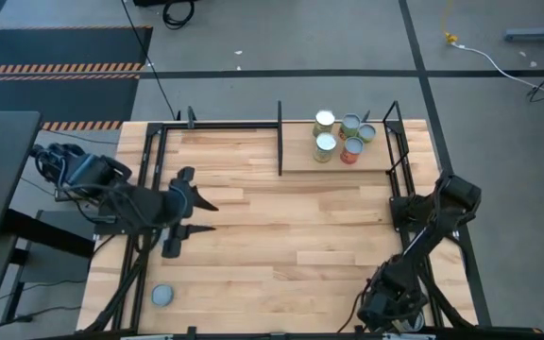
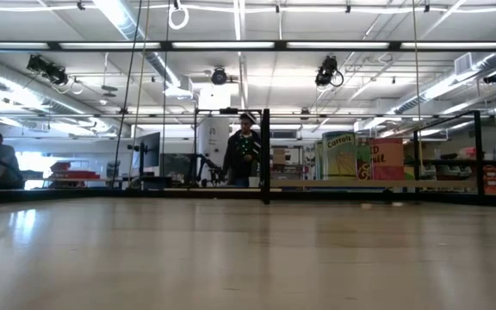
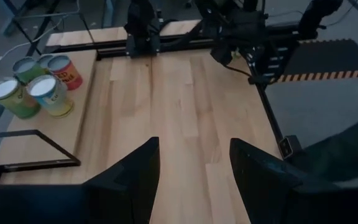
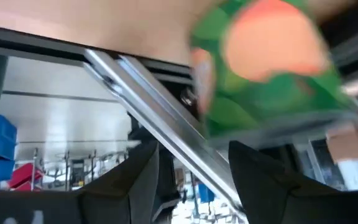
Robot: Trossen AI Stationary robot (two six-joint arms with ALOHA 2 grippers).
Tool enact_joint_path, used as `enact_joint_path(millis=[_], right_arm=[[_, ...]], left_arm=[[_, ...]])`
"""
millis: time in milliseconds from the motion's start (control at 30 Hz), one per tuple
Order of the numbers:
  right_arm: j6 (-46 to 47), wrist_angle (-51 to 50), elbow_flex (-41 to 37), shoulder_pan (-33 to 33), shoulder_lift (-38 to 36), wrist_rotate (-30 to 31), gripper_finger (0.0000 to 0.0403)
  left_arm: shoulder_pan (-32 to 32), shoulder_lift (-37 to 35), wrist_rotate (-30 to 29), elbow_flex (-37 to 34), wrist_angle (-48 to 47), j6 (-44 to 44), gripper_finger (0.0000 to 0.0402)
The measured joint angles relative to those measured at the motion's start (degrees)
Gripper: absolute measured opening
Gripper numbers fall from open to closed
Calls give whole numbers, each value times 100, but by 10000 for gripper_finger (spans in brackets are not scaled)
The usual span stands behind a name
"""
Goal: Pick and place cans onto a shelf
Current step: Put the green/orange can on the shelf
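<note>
High view: left gripper (image 1: 204, 216) open, empty; right gripper (image 1: 385, 312) state unclear.

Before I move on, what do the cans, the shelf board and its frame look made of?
The cans: seemingly metal, pale shiny lids, printed green, tan and red labels. The shelf board: smooth light wood, faint grain. The frame: thin black bars, probably painted metal.

- A large open lab or workshop hall: exposed ceiling with long strip lights (image 2: 231, 45) and hanging fixtures.
- Concrete floor with hazard-striped matting (image 1: 59, 68) and loose cables.
- People (image 2: 246, 155) stand among workstations beyond the table.
</note>
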Motion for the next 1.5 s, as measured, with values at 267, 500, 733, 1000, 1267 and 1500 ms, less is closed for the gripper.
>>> enact_joint_path(millis=[267, 500, 733, 1000, 1267, 1500], right_arm=[[-84, -115, 244, 220, 370, 118, 191], [-263, -768, 523, 249, 296, 615, 165], [-495, -971, 544, 202, 284, 806, 156], [-495, -1278, 536, 55, 54, 1335, 155], [-711, -1532, 540, -128, 44, 1684, 136], [-1010, -2010, 742, -149, 45, 2151, 45]], left_arm=[[-66, 108, -8, 0, 6, 9, 199], [-69, 106, -2, 0, 4, 32, 199], [-68, 106, -21, 0, 294, 575, 199], [-68, 106, -21, 0, 321, 726, 199], [-68, 106, -400, 0, 244, 842, 199], [-68, 104, -844, 0, 241, 887, 199]])
